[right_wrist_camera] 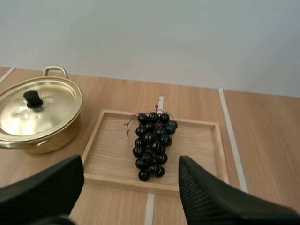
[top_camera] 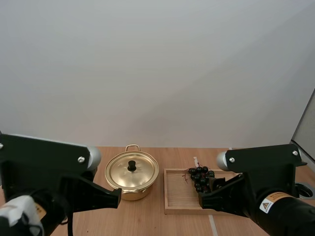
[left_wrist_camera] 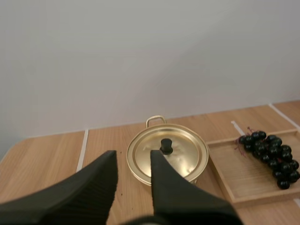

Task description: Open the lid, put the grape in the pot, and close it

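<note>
- At lower centre of the high view, the pot [top_camera: 130, 192] sits on the table [top_camera: 147, 221], lid [top_camera: 132, 171] on; right of it, the grapes [top_camera: 201, 178] lie on the wooden tray [top_camera: 178, 194].
- Left wrist view: the left gripper [left_wrist_camera: 132, 157] stands released, jaws apart, short of the pot.
- Right wrist view: the right gripper [right_wrist_camera: 130, 161] gapes wide, near the wooden tray's front edge, grapes beyond.

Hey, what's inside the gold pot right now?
Its lid sits on the pot, hiding the inside. The grapes lie on the wooden tray beside it.
</note>
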Robot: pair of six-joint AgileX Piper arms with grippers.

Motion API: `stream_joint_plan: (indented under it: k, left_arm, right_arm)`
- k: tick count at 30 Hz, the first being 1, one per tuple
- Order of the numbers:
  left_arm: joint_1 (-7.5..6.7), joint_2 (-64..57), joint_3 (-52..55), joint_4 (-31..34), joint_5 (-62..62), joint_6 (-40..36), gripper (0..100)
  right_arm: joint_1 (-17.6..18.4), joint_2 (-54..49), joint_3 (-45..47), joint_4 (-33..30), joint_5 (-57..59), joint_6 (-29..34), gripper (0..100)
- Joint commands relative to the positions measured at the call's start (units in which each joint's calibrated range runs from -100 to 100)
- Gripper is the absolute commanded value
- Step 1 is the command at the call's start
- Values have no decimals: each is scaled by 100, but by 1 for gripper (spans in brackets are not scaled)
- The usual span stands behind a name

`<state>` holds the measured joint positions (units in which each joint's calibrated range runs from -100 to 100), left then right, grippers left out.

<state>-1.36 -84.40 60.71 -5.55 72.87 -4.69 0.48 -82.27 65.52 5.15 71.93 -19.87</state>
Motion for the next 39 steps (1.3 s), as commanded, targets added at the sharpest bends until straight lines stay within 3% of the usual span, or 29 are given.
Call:
stream_joint_plan:
  k: [1,5,10,20,30,39]
  left_arm:
    - [10,485,-42,12,67,5,100]
    - [10,1183,-58,-131,-98,539,100]
    - [10,2263,-212,-927,-306,1916,100]
    - [10,4611,-1064,-1955,-744,3469,100]
    - [-4,7015,-2308,-2013,-812,3574,100]
    - [-4,8218,-2922,-1829,-868,3574,100]
  right_arm:
    - [-18,250,-108,-28,124,19,100]
    - [-18,520,-108,-28,79,19,100]
    - [-18,846,-108,-28,71,19,100]
    - [-18,1055,-108,-28,71,19,100]
    - [-18,1055,-108,-28,71,19,100]
    - [-18,1055,-108,-28,71,19,100]
